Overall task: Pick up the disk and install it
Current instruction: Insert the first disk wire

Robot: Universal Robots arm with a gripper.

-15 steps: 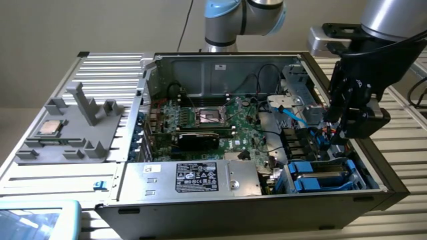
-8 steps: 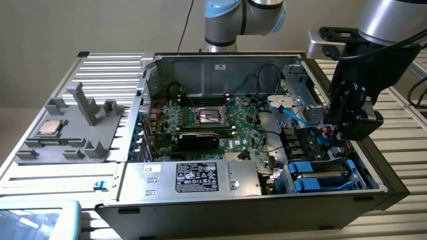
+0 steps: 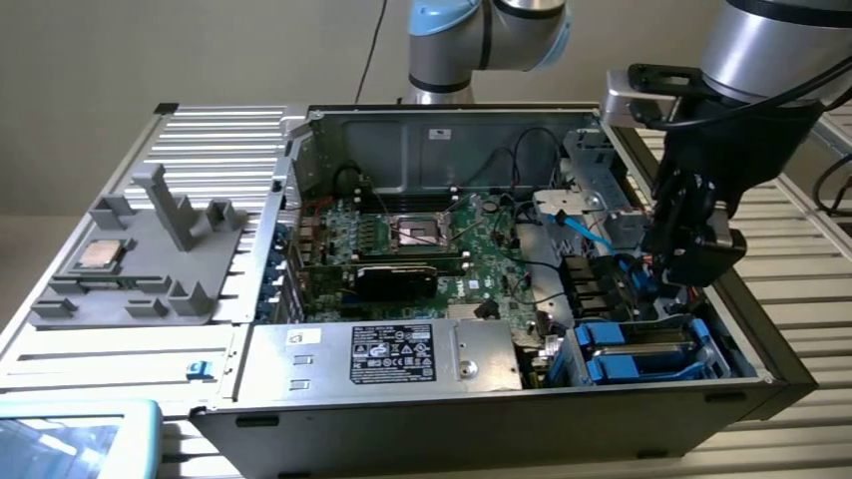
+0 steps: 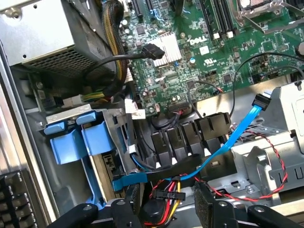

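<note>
**Desk:** What did the frame take in, widest first?

**Reporter:** A slatted metal bench (image 3: 107, 354) stood before a plain wall. It carried an open computer case (image 3: 466, 419) with its side panel off and its motherboard (image 3: 440, 249) exposed. The landmark was the power supply (image 3: 399, 354), the grey box with the black label in the case's near corner.

**Desk:** And the disk?

**Reporter:** The disk (image 3: 639, 351) sat low in the drive cage, just beside the power supply toward the exterior view's right. Blue carrier rails framed it on both sides. It looked seated, not loose. Its long axis appeared to run away from the power supply toward the case's side wall, though the cage hid much of its body.

**Desk:** Where was the hand?

**Reporter:** The hand (image 3: 681, 271) hung beside the cage, farther from the power supply than the disk and clear of it. The disk therefore lay beside the hand, back toward the power supply. The fingers (image 4: 134, 202) were spread wide and held nothing.

**Desk:** Anything smaller?

**Reporter:** A blue data cable (image 4: 237, 137) and a red-and-black wire bundle (image 4: 166, 194) crossed beneath the spread fingers.
</note>
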